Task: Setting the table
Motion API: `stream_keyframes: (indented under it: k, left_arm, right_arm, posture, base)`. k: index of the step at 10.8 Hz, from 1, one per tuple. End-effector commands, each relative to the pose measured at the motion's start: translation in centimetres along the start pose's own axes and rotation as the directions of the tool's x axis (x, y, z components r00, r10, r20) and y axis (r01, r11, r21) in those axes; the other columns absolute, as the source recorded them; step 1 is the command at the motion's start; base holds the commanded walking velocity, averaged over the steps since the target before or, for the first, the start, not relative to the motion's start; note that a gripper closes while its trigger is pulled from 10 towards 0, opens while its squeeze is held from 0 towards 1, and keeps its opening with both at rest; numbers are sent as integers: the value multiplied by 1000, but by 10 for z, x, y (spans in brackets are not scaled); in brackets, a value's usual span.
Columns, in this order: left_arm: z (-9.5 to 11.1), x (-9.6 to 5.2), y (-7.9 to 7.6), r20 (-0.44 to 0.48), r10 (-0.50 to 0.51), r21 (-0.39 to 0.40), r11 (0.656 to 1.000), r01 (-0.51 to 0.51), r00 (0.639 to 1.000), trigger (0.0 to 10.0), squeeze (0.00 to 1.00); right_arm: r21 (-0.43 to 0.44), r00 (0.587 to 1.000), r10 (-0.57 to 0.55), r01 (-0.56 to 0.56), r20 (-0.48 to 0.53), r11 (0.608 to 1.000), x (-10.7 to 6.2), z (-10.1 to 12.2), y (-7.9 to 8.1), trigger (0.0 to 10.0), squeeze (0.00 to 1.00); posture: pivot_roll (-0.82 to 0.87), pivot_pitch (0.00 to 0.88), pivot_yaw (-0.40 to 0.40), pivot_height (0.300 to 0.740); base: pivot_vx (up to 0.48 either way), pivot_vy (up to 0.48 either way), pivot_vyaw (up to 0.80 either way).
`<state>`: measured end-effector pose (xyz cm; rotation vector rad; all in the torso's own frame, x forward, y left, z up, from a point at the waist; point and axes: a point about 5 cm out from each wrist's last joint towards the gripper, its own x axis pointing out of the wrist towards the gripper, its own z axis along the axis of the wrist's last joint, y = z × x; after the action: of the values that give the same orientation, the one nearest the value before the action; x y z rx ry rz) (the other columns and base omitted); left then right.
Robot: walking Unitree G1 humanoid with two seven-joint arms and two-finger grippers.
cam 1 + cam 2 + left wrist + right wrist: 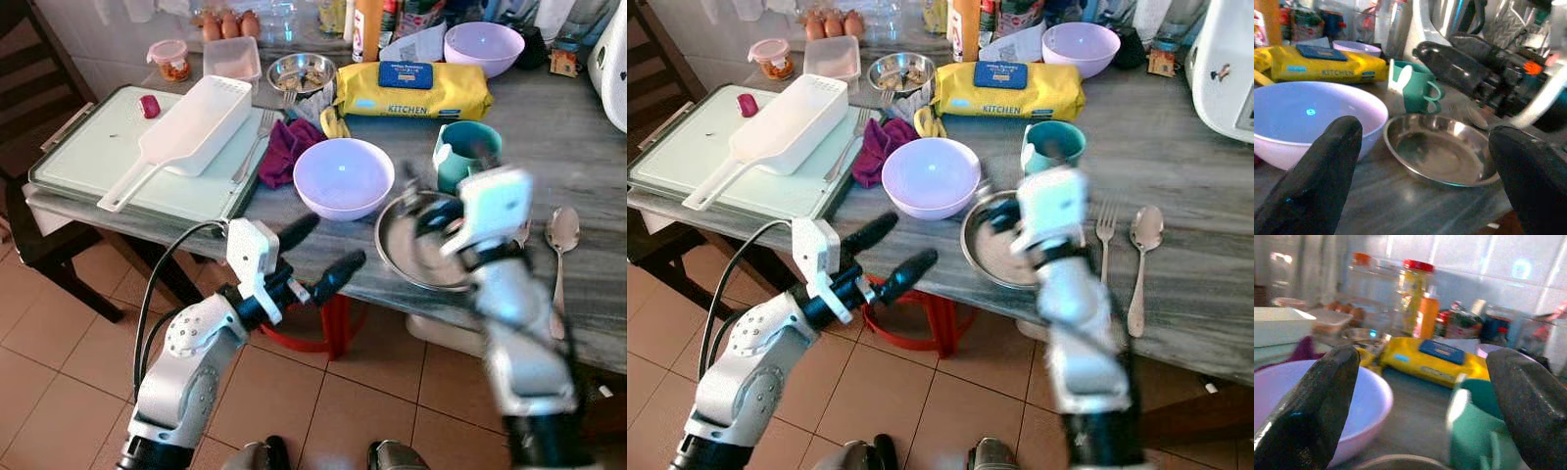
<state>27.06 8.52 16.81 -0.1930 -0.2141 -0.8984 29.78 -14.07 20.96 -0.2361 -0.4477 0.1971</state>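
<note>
A shallow steel plate [411, 257] lies at the table's front edge, between a lavender bowl [343, 176] and a spoon [561, 235]. A fork [1105, 230] lies beside the spoon, and a teal mug [465, 152] stands just behind the plate. My right gripper [436, 217] hovers blurred over the plate, open, with nothing between its fingers; its wrist view looks past the fingertips [1337, 377] at the bowl and mug. My left gripper [328, 253] is open in front of the table edge, below the lavender bowl, and faces the plate [1442, 154].
A pale green board [88, 157] at the left carries a white handled container [191, 127]. A purple cloth [289, 147], yellow wipes pack [411, 90], small steel bowl [301, 70] and second lavender bowl [483, 46] sit behind. A red stool [328, 328] stands under the table.
</note>
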Motion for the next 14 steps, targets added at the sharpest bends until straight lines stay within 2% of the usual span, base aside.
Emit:
stream_keyframes:
  k: [1,2,3,4,5,7,8,9,12,13,14]
  left_arm:
    - [0,-3,4,-4,30,12,999,-30,1000,10000,0]
    - [0,-3,5,0,43,16,999,-43,999,10000,0]
    - [2,-4,15,17,147,35,988,-148,989,10000,0]
    - [2,-3,19,24,189,37,981,-190,982,10000,0]
    - [4,-2,22,37,218,45,975,-219,975,10000,0]
    - [6,0,27,52,268,69,960,-272,962,10000,0]
    - [6,0,30,58,297,81,950,-301,953,10000,0]
    - [7,0,29,62,276,67,958,-280,959,10000,0]
    - [9,0,30,82,311,94,944,-318,947,10000,0]
    - [10,-2,35,92,359,117,922,-369,929,10000,0]
    - [8,-5,44,87,437,160,881,-446,895,10000,0]
  right_arm:
    - [0,1000,1,-1,9,1000,-3,4,3,10000,1000]
    - [4,1000,0,0,2,1000,-6,4,7,10000,1000]
    - [14,999,-34,34,-31,999,-19,2,17,10000,804]
    - [22,998,-44,45,-49,999,-21,0,19,10000,51]
    - [3,998,-43,43,-56,999,-21,1,19,10000,0]
    - [-17,997,-30,29,-66,999,-21,1,19,10000,0]
    - [-14,998,-11,11,-70,1000,-21,0,20,10000,0]
    - [-21,997,7,-8,-73,1000,-21,-1,21,10000,0]
    - [-18,996,38,-39,-80,999,-23,-3,28,10000,0]
    - [-15,995,49,-50,-82,999,-23,-3,30,10000,0]
    - [-12,994,63,-64,-85,998,-24,-5,33,10000,0]
  posture:
    - [-163,160,54,740]
    - [-160,159,51,740]
    - [-160,159,51,740]
    - [-161,155,49,740]
    - [-161,155,49,740]
    - [-162,149,46,740]
    - [-158,145,44,740]
    - [-155,142,43,740]
    - [-149,135,41,740]
    - [-146,131,41,740]
    - [-141,122,43,740]
  base:
    - [0,0,0]
    - [0,0,0]
    - [0,0,0]
    - [0,0,0]
    - [0,0,0]
    - [0,0,206]
    - [0,0,800]
    - [0,0,800]
    - [0,0,800]
    - [0,0,800]
    - [0,0,800]
